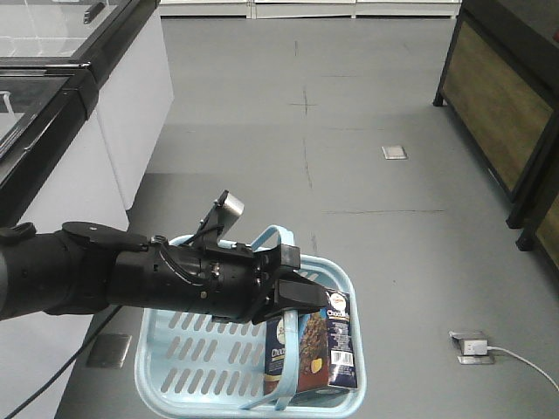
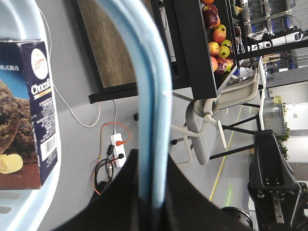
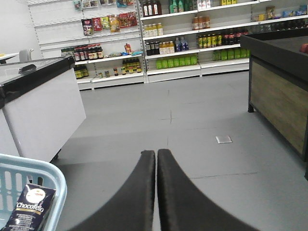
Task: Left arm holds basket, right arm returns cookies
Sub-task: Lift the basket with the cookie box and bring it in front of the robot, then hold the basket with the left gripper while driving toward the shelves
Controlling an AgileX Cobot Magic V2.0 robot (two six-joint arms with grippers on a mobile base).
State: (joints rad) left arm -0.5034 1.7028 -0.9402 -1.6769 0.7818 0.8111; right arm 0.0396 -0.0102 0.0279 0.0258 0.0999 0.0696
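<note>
Left gripper (image 1: 295, 295) clamps the handle (image 2: 149, 96) of the basket (image 1: 154, 358). Right gripper (image 3: 156, 154), closed on nothing, must open before descending onto a cookie box (image 1: 313, 349) inside.

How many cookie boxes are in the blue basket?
2. The cookie boxes stand at the right end of the basket; the left arm covers part, so another may hide.

One basket (image 1: 147, 360) with one loop handle (image 1: 274, 232), and two cookie boxes (image 1: 319, 349) inside it. One black arm (image 1: 113, 279) in the front view. On the floor, two metal plates (image 1: 394, 152) (image 1: 109, 349), one socket (image 1: 472, 346) and one white cable (image 1: 515, 354)
</note>
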